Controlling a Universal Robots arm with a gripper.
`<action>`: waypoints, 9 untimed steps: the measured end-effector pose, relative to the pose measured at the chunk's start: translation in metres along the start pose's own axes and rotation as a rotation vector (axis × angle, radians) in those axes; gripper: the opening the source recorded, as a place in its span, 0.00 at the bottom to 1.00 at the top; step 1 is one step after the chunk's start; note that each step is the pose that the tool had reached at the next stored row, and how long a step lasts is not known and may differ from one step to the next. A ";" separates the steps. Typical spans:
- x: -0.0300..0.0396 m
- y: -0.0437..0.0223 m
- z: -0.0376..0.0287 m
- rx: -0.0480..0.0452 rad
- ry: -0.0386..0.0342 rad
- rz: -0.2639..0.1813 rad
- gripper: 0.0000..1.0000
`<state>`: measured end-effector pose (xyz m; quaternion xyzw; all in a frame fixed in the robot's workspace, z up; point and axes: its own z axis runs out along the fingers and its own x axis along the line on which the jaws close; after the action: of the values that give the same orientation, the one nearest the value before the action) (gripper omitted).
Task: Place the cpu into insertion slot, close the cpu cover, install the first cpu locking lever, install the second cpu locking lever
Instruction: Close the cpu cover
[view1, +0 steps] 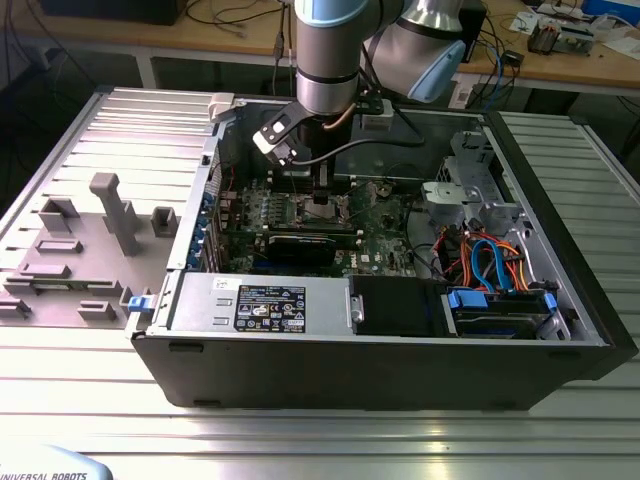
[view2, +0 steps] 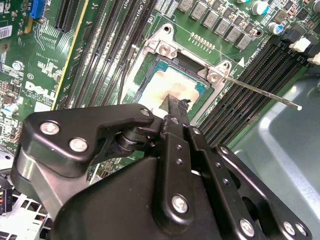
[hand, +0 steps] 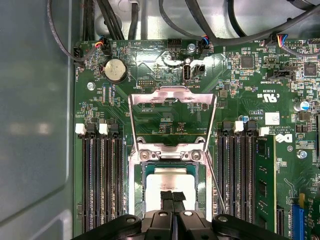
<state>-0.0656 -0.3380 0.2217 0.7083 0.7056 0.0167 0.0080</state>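
The cpu (hand: 172, 181) lies flat in the insertion slot (hand: 136, 185) on the green motherboard (hand: 165, 65), its dull metal top showing a pale smear (view2: 167, 85). The cpu cover (hand: 172, 95) stands swung open on the slot's hinge side, the board visible through its window. One thin locking lever (view2: 260, 92) sticks out unlatched from the slot's corner and shows as a slanted rod (hand: 216, 182) in the first wrist view. My gripper (hand: 173, 197) is shut, with its black fingertips (view2: 172, 102) together right over the cpu's edge and nothing between them. In the exterior view the gripper (view1: 322, 195) reaches down into the open computer case.
Long memory slots (hand: 102, 185) flank the socket on both sides, one holding a green module (hand: 264, 180). A coin battery (hand: 115, 70) and cables (hand: 107, 20) sit beyond the cover. The case holds a power supply (view1: 260, 300), a black card (view1: 300, 243) and drive cables (view1: 490, 262).
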 end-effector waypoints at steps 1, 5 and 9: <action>0.0000 0.0000 0.0000 0.0000 0.0000 0.000 0.11; 0.0000 0.0001 -0.0019 0.0000 -0.0004 0.000 0.11; 0.0001 0.0002 -0.0043 0.0000 -0.0050 0.000 0.11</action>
<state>-0.0656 -0.3380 0.2260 0.7083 0.7057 0.0149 0.0097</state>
